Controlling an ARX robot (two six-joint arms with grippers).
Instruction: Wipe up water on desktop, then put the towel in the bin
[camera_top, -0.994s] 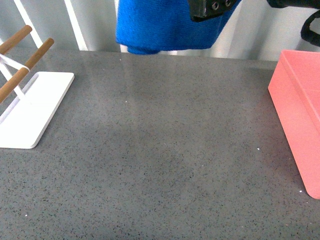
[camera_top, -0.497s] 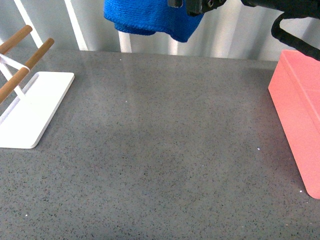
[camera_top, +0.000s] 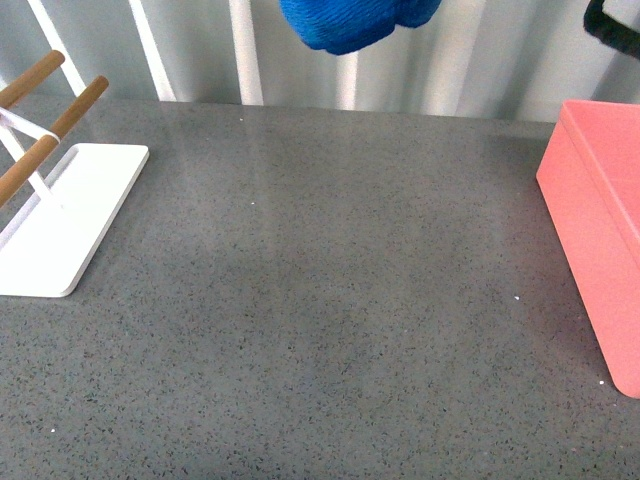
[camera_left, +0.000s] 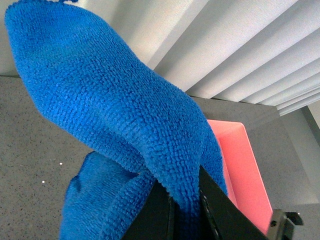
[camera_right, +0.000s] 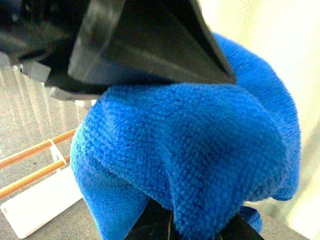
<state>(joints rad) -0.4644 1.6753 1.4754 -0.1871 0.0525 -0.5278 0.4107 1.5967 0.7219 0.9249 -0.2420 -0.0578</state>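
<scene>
The bright blue towel (camera_top: 355, 22) hangs bunched high above the far side of the desktop (camera_top: 320, 300); only its lower end shows at the top of the front view. My left gripper (camera_left: 184, 207) is shut on a fold of the towel (camera_left: 115, 110), with the salmon-pink bin (camera_left: 240, 170) showing beyond it. A second fold of the towel (camera_right: 190, 150) is pinched in my shut right gripper (camera_right: 192, 227), and the left arm's dark body sits close above it. The bin (camera_top: 600, 220) stands at the right edge of the desktop. No water shows on the desktop.
A white stand (camera_top: 60, 215) with wooden rods (camera_top: 55, 110) sits at the left of the desktop. White vertical slats (camera_top: 240, 50) form the wall behind. A black cable (camera_top: 610, 25) loops at the upper right corner.
The towel has moved to the right and higher, and has gathered from a wide hanging sheet into a smaller bunch. The black gripper parts have risen out of the front view.
</scene>
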